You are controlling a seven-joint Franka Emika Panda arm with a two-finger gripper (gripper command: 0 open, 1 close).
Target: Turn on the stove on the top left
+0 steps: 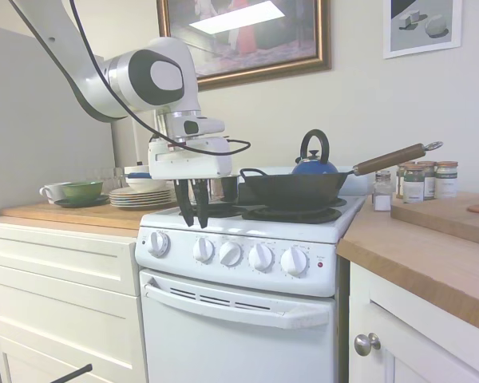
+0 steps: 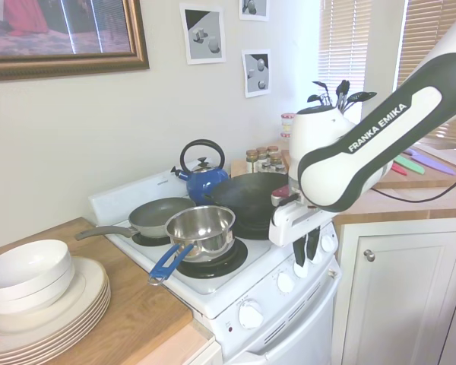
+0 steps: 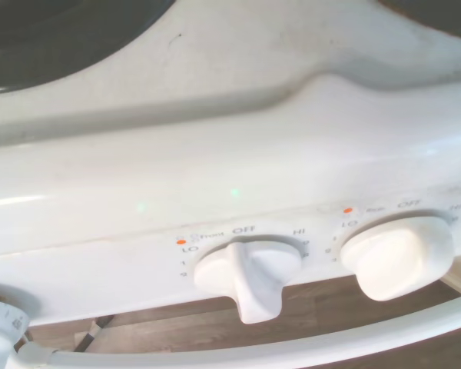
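Observation:
The white stove (image 1: pixel 223 227) has a row of round white knobs (image 1: pixel 230 254) on its front panel and a small red light (image 1: pixel 320 264) at the right end. My gripper (image 1: pixel 192 217) points straight down over the stove's front edge, just above the gap between the two leftmost knobs (image 1: pixel 158 243) (image 1: pixel 203 249). Its fingers stand slightly apart with nothing between them. In the second exterior view the gripper (image 2: pixel 306 257) hangs in front of the knob row (image 2: pixel 286 281). The wrist view shows two knobs close up (image 3: pixel 250 277) (image 3: pixel 396 254), both set at OFF.
A black wok (image 1: pixel 291 190) with a wooden handle, a blue kettle (image 1: pixel 314 163), a steel saucepan (image 2: pixel 201 228) and a grey frying pan (image 2: pixel 159 217) sit on the burners. Plates and bowls (image 1: pixel 140 194) stack on the left counter, spice jars (image 1: pixel 423 179) on the right.

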